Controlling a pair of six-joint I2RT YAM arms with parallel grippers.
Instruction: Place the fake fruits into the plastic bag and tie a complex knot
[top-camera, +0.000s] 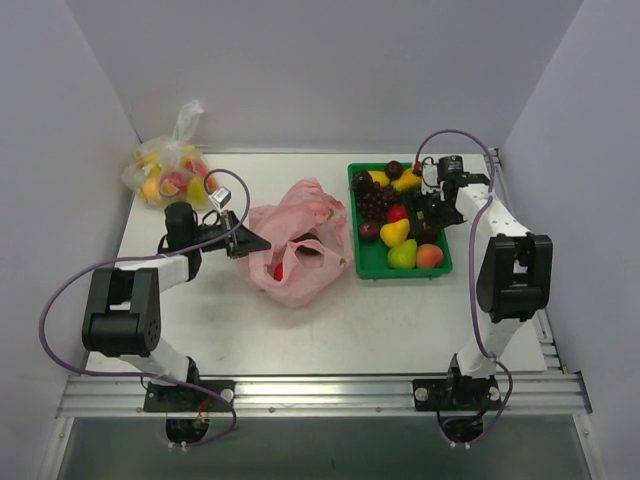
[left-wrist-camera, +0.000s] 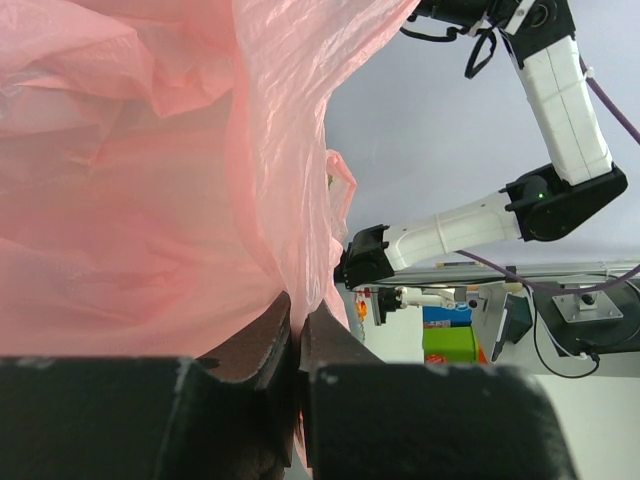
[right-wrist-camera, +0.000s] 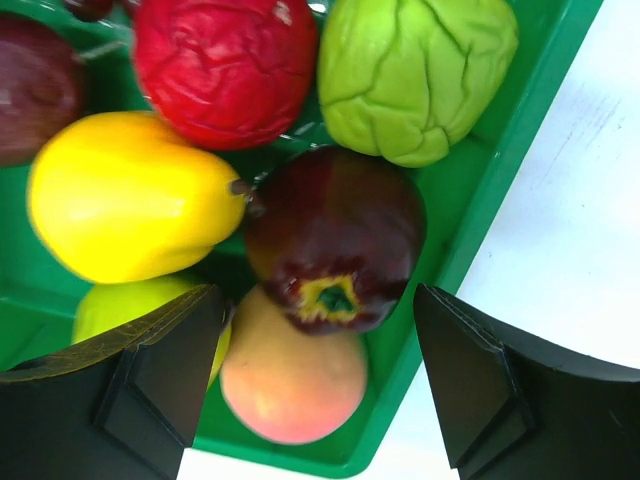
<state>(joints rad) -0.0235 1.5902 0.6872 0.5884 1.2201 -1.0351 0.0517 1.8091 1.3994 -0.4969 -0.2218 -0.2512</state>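
- Fake fruits (top-camera: 398, 232), small and glossy plastic, lie heaped in the green plastic tray (top-camera: 400, 274).
- Thin crinkly pink plastic bag (top-camera: 300, 255) sits just left of that tray, mouth gaping.
- My left claw (left-wrist-camera: 297, 320) is pinched tight on the bag's film, on the side away from the tray.
- My right claw (right-wrist-camera: 315, 310) hangs wide open over the tray, jaws either side of a dark red apple (right-wrist-camera: 335, 235), gripping nothing.

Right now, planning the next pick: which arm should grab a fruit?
Right: the right gripper, open, hangs over the dark apple in the tray; the left gripper is shut on the pink bag.
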